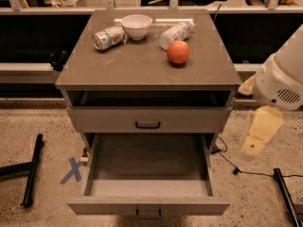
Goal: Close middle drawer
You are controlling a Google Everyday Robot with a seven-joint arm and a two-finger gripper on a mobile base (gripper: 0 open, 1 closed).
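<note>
Middle drawer [109, 205] is pulled right out below the counter's [142, 67] front edge, handle facing me. Gripper [259, 135] hangs off the front-right corner, well apart from it. It's wide open. I'd call this the approach step. Next: swing across to the drawer front and push squarely inward.

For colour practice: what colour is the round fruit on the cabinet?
The fruit is orange, camera view; the gripper hangs right of the cabinet.

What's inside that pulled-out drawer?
The middle drawer shows only its bare grey floor; the strip just behind its front panel is hidden. The gripper hangs to its right.
</note>
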